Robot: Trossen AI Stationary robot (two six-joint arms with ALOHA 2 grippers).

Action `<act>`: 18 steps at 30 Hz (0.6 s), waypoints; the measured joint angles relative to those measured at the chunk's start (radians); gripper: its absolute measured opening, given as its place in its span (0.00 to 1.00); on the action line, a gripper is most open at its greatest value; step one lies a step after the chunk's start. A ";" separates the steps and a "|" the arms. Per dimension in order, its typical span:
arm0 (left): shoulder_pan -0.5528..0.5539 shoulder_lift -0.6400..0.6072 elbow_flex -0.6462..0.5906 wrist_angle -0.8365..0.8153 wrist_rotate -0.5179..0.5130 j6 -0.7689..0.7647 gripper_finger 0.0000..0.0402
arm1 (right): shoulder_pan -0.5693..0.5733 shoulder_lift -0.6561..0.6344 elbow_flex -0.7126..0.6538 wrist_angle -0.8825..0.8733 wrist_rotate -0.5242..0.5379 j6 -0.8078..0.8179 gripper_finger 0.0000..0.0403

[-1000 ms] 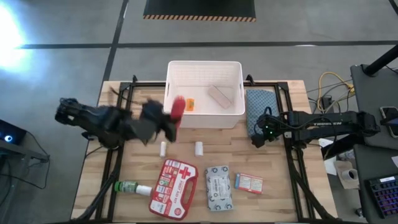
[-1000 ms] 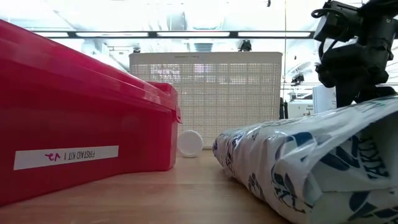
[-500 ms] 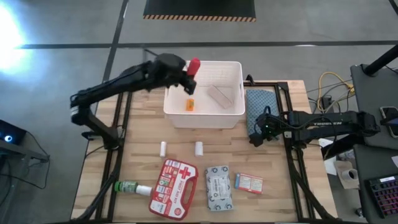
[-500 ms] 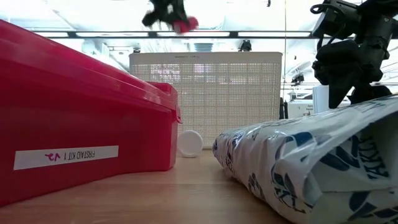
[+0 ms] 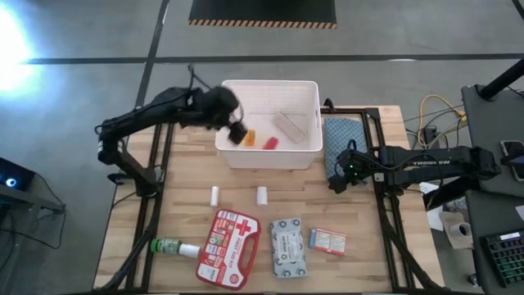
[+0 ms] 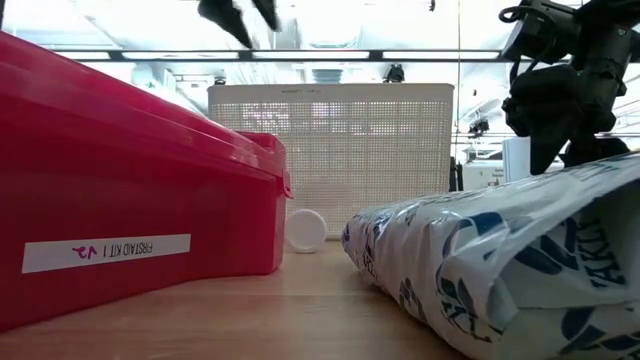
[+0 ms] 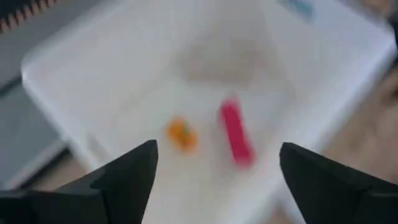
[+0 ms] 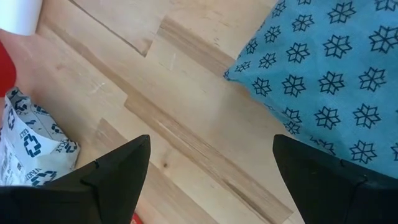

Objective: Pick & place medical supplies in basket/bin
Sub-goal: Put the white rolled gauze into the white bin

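The white bin stands at the table's far middle. A red piece, an orange piece and a beige pack lie on its floor. My left gripper hangs open over the bin's left part, above the red piece and the orange piece, holding nothing. My right gripper waits open over bare wood beside the blue cloth. On the near half of the table lie two white rolls, the red first-aid case, the wipes pack, a red-white box and a green bottle.
The blue star-patterned cloth lies right of the bin, close to my right gripper. Dark frame rails run along both table sides. In the low view the first-aid case and the wipes pack stand in front of the bin.
My left gripper has carried the red piece from the bin's near-left corner up and toward the far edge, over the bin, then let go and drawn back a little. The red piece has fallen and lies on the bin floor beside the orange piece.
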 joint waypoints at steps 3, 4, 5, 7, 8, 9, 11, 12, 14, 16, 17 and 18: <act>-0.113 -0.007 0.032 -0.251 -0.004 -0.227 0.79 | 0.000 0.000 0.000 0.000 0.000 -0.011 0.82; -0.164 -0.009 0.015 -0.293 -0.012 -0.310 0.79 | 0.000 0.000 0.000 0.000 0.000 -0.012 0.82; -0.216 -0.016 -0.024 -0.278 -0.013 -0.375 0.79 | 0.000 0.000 0.000 0.000 0.001 -0.013 0.82; -0.319 -0.038 -0.130 -0.227 -0.010 -0.493 0.78 | 0.000 0.000 0.000 0.000 0.001 -0.014 0.82; -0.359 -0.038 -0.180 -0.207 -0.013 -0.556 0.77 | 0.000 0.002 0.000 0.000 0.003 -0.014 0.82; -0.384 -0.038 -0.227 -0.208 -0.015 -0.626 0.77 | 0.000 0.002 0.000 0.001 0.003 -0.018 0.82; -0.429 -0.040 -0.335 -0.259 -0.014 -0.787 0.76 | 0.000 0.003 -0.001 0.003 0.003 -0.023 0.82; -0.446 -0.044 -0.391 -0.269 -0.006 -0.864 0.76 | 0.000 0.004 -0.001 0.005 0.003 -0.027 0.82; -0.480 -0.056 -0.495 -0.230 0.028 -0.974 0.75 | 0.000 0.004 -0.001 0.004 0.003 -0.032 0.82; -0.501 -0.074 -0.596 -0.164 0.064 -1.034 0.75 | 0.000 0.004 -0.001 0.005 0.003 -0.043 0.82; -0.501 -0.092 -0.648 -0.101 0.072 -1.056 0.74 | 0.000 0.004 -0.001 0.005 0.004 -0.047 0.82; -0.498 -0.113 -0.701 -0.027 0.069 -1.074 0.74 | 0.000 0.004 -0.001 0.005 0.004 -0.050 0.82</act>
